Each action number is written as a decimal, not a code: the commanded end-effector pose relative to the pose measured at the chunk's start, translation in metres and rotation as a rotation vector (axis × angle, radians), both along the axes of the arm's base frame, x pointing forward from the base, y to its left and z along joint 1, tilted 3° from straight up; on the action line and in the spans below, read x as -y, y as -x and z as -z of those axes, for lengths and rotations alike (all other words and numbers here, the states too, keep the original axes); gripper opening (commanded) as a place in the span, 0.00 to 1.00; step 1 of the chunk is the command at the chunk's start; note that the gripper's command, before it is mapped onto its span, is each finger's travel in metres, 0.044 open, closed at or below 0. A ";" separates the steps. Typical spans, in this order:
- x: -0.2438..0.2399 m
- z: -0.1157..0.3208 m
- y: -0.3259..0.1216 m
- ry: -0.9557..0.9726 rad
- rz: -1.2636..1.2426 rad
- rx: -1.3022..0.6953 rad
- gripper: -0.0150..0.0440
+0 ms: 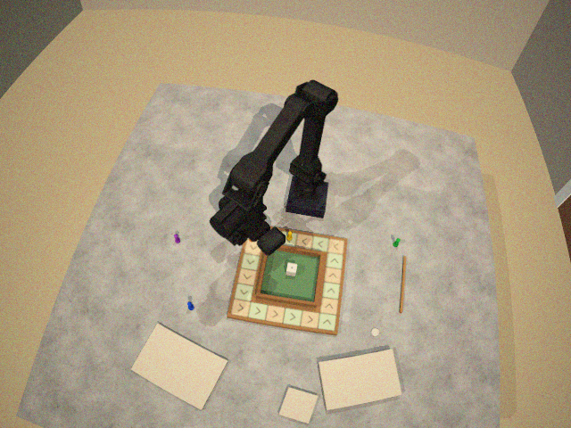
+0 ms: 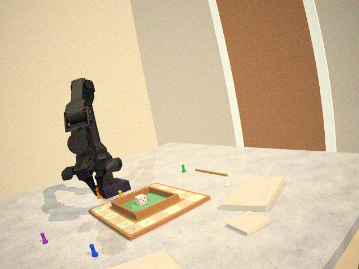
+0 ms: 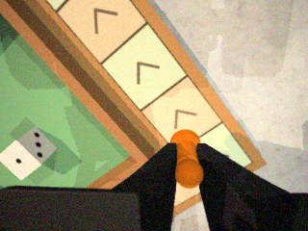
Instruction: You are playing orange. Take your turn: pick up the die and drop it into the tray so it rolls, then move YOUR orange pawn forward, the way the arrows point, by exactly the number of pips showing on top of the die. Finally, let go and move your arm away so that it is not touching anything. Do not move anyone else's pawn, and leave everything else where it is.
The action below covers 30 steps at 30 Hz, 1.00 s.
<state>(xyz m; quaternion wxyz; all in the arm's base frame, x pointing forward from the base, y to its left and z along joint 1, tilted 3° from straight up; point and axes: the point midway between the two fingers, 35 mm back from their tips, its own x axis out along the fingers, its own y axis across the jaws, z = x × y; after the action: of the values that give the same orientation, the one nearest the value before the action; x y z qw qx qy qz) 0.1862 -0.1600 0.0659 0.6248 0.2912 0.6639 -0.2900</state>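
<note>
Pinching the orange pawn (image 3: 186, 159) between my two dark fingers, I have my gripper (image 3: 186, 151) clamped on its body, its head showing just past my fingertips. Seen from the side, the pawn (image 2: 99, 193) hangs by the left corner of the board (image 2: 179, 209), though I cannot tell whether its base touches a square. Just inside that corner runs the brown wall of the tray (image 3: 103, 108), and on its green floor lies the die (image 3: 28, 153). A yellow pawn (image 2: 120, 193) stands on the board's far edge, near mine. Beyond the board's outer rim the grey mat (image 3: 269, 63) lies open. Farther off that mat from the board stand a purple pawn (image 1: 176, 237), a blue pawn (image 1: 190, 305) and a green pawn (image 1: 395, 242).
</note>
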 end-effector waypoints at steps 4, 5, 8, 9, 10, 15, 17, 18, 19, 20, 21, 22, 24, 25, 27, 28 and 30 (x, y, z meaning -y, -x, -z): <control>0.002 -0.043 -0.002 0.017 0.002 0.013 0.25; 0.002 -0.049 -0.002 0.017 0.002 0.013 0.25; 0.000 -0.066 -0.001 0.017 0.002 0.013 0.25; 0.000 -0.070 0.000 0.017 0.002 0.013 0.25; -0.001 -0.073 0.000 0.017 0.002 0.013 0.25; -0.001 -0.073 0.000 0.017 0.002 0.013 0.25; 0.001 -0.065 -0.005 0.017 0.002 0.013 0.25; 0.002 -0.058 -0.009 0.017 0.002 0.014 0.25; 0.003 -0.052 -0.013 0.017 0.002 0.014 0.25; 0.003 -0.045 -0.017 0.017 0.002 0.014 0.25; 0.004 -0.039 -0.020 0.017 0.002 0.014 0.25; 0.004 -0.032 -0.024 0.017 0.002 0.015 0.25; 0.005 -0.019 -0.030 0.017 0.002 0.015 0.25; 0.005 -0.012 -0.033 0.017 0.002 0.015 0.25; 0.005 0.000 -0.039 0.017 0.002 0.016 0.25; 0.004 0.003 -0.040 0.017 0.002 0.016 0.25; 0.004 0.005 -0.040 0.017 0.002 0.016 0.25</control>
<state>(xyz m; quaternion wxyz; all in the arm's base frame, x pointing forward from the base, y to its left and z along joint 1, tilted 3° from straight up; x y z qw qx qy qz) 0.2224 -0.1649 0.0710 0.6321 0.2883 0.6570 -0.2928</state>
